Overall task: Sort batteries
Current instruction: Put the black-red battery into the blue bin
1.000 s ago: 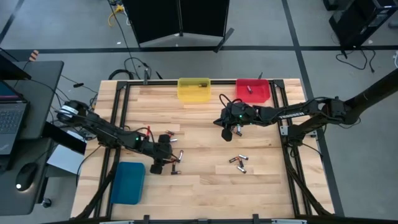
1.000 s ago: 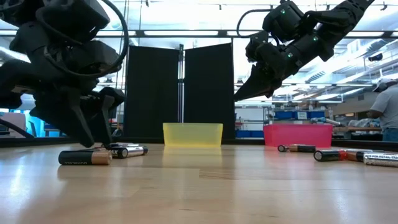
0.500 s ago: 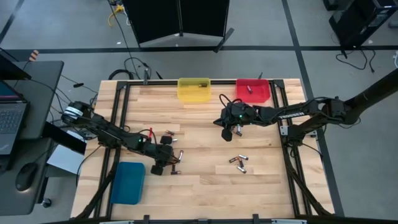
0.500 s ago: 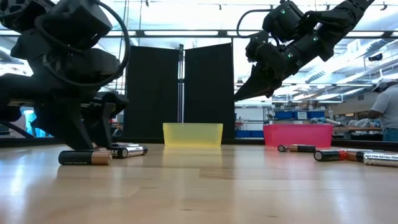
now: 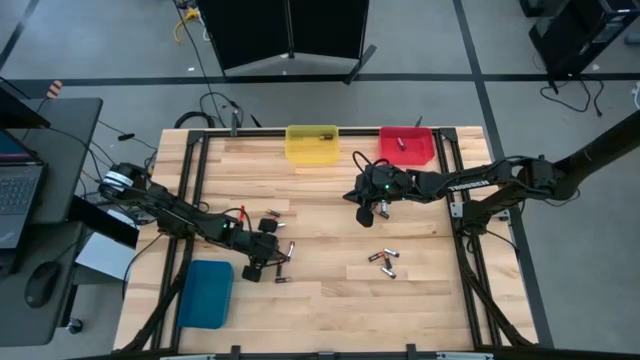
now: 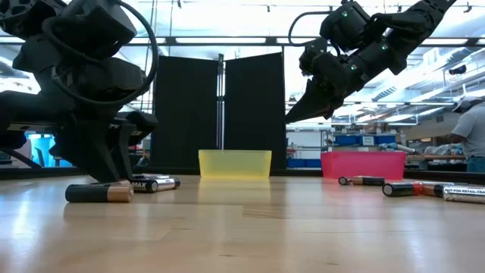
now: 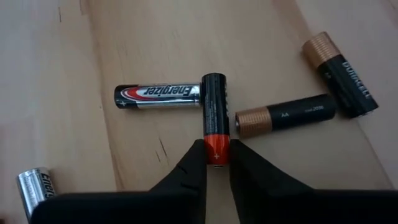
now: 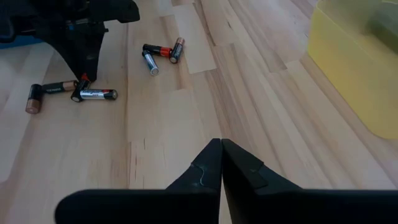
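Observation:
My left gripper (image 7: 216, 158) is low over the table's left middle (image 5: 262, 262), shut on a black battery with a red-orange end (image 7: 214, 112). Around it lie a silvery Energizer cell (image 7: 158, 96), two black-and-copper cells (image 7: 286, 115) and another silvery one (image 7: 31, 186). More batteries lie right of the middle (image 5: 383, 262) and farther back (image 5: 272, 213). My right gripper (image 8: 221, 149) is shut and empty, hovering above the table's right middle (image 5: 365, 212). My left gripper pinches the battery's red-orange end (image 7: 216, 144) between its two fingertips (image 7: 196, 155). The fingers come from above at a slant. The battery lies flat on the table, its black end next to the Energizer cell's end.
A yellow bin (image 5: 312, 143) and a red bin (image 5: 407, 145) stand at the far edge, each with something small inside. A blue bin (image 5: 207, 293) lies at the near left. Black frame rails run along the table's left and right sides. A person stands in the room at the low view's far right (image 6: 470, 136).
My left gripper has lowered a little. The black-and-copper battery beside it has slid slightly along the table in the low view. My right gripper has kept still.

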